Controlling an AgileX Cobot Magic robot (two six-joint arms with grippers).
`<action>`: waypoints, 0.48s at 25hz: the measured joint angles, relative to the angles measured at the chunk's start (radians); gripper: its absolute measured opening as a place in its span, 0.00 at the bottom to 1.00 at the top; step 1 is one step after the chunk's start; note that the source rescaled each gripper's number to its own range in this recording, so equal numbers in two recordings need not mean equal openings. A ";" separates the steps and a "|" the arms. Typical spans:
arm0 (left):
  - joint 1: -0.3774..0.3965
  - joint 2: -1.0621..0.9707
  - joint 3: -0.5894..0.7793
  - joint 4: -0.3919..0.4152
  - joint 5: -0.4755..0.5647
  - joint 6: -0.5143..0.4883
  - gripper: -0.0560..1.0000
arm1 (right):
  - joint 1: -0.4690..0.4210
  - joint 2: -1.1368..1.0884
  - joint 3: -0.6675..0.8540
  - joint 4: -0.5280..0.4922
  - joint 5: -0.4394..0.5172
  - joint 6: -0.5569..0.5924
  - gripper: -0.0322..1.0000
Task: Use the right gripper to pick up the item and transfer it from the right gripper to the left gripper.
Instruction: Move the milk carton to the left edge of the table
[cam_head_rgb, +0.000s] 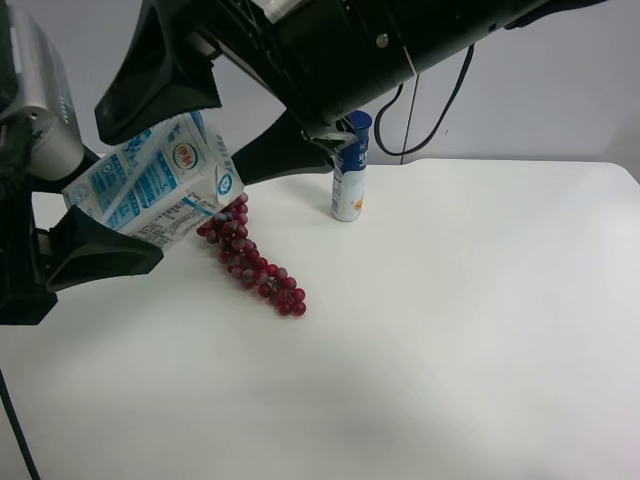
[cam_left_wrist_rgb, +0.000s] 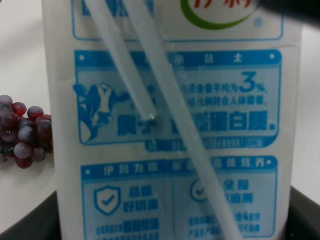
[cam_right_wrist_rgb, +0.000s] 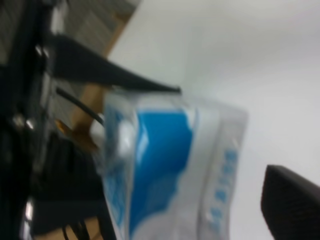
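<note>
In the exterior high view, the black arm at the exterior high view's right (cam_head_rgb: 340, 50) looms nearest. Its two fingers (cam_head_rgb: 160, 80) straddle the milk carton (cam_head_rgb: 150, 185), which hangs tilted in the air over the worktop (cam_head_rgb: 450, 350). The arm at the exterior high view's left (cam_head_rgb: 25, 270) has a black finger under the carton. Red grapes (cam_head_rgb: 255, 265) lie on the worktop just beside the carton, and a blue-capped tube (cam_head_rgb: 350, 170) stands upright behind them.

The right wrist view is blurred. The right tool (cam_right_wrist_rgb: 222, 131) is spread wider than the carton (cam_right_wrist_rgb: 165, 170). One finger lies along the carton's edge. The other stands off it, with a strip of worktop showing between.

In the left wrist view the carton (cam_left_wrist_rgb: 170, 140) fills the picture, a clear straw (cam_left_wrist_rgb: 165, 95) slanting across its printed face. The left tool (cam_left_wrist_rgb: 165, 220) is closed on it, dark fingers (cam_left_wrist_rgb: 25, 227) pressing against both sides. The grapes (cam_left_wrist_rgb: 25, 132) show beyond one side.
</note>
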 joint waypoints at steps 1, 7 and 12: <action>0.000 0.000 0.000 0.000 0.000 0.004 0.08 | 0.000 -0.007 0.000 -0.023 0.015 0.019 1.00; 0.000 0.000 0.000 0.000 0.002 0.018 0.08 | 0.000 -0.066 0.000 -0.099 0.056 0.067 1.00; 0.000 0.000 0.000 0.000 0.002 0.018 0.08 | 0.000 -0.134 0.000 -0.159 0.125 0.123 1.00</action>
